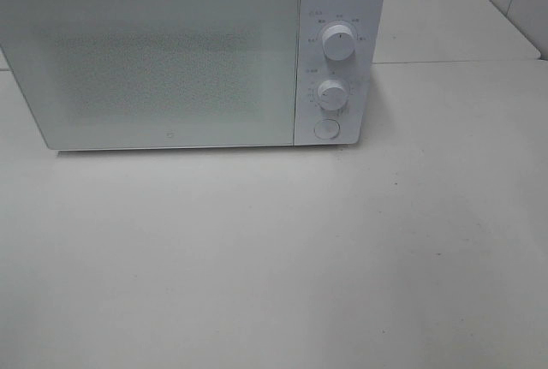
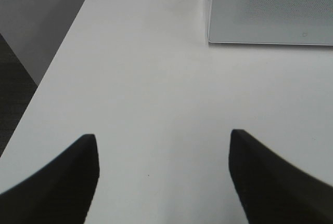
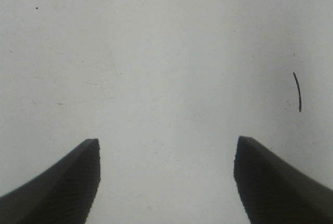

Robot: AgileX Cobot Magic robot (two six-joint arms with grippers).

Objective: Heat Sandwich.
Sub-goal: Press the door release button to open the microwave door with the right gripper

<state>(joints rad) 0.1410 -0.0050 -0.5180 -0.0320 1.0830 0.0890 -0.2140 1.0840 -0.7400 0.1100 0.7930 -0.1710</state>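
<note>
The sandwich is out of view in every frame. A white microwave (image 1: pixel 171 52) stands at the back of the white table (image 1: pixel 274 258) with its door shut; a corner of the microwave (image 2: pixel 270 11) also shows in the left wrist view. Neither arm appears in the exterior high view. My left gripper (image 2: pixel 164 141) is open over bare tabletop, nothing between its dark fingers (image 2: pixel 62 182). My right gripper (image 3: pixel 166 146) is open too, above bare tabletop, with nothing between its fingers (image 3: pixel 276 182).
The microwave's control panel carries two round knobs (image 1: pixel 339 44) (image 1: pixel 332 92) and a round button (image 1: pixel 326 128). In the left wrist view the table's edge (image 2: pixel 52 73) drops to a dark floor. A thin dark line (image 3: pixel 297 91) marks the tabletop in the right wrist view.
</note>
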